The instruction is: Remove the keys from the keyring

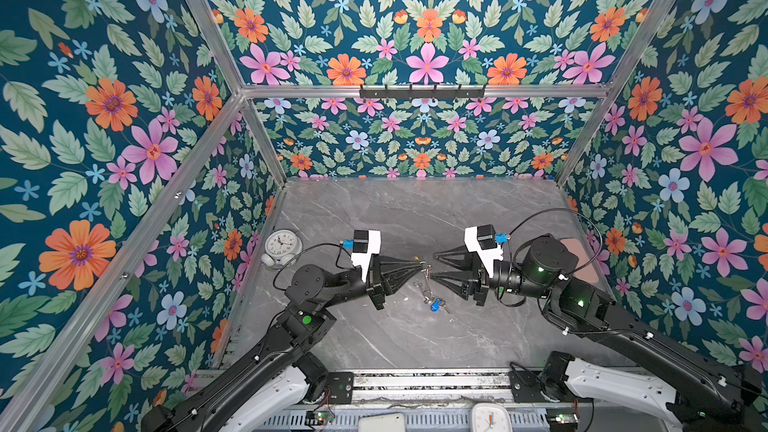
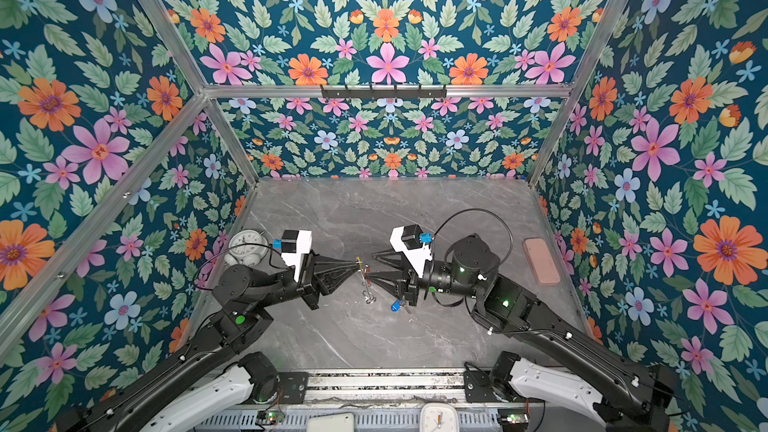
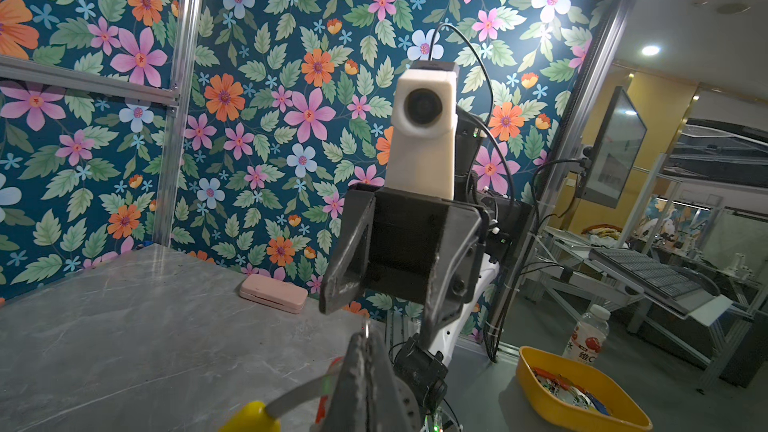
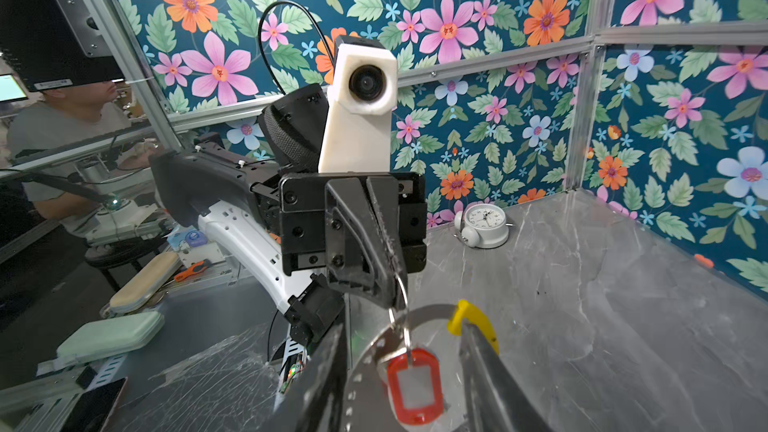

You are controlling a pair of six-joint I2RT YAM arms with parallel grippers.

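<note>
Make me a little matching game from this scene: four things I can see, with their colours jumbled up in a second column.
Things:
1. alarm clock
2. flat case
3. sleeve on the keyring
4. table

Colours:
A. pink
B. grey, marbled
C. white
D. yellow

Pairs: 1-C, 2-A, 3-D, 4-B.
</note>
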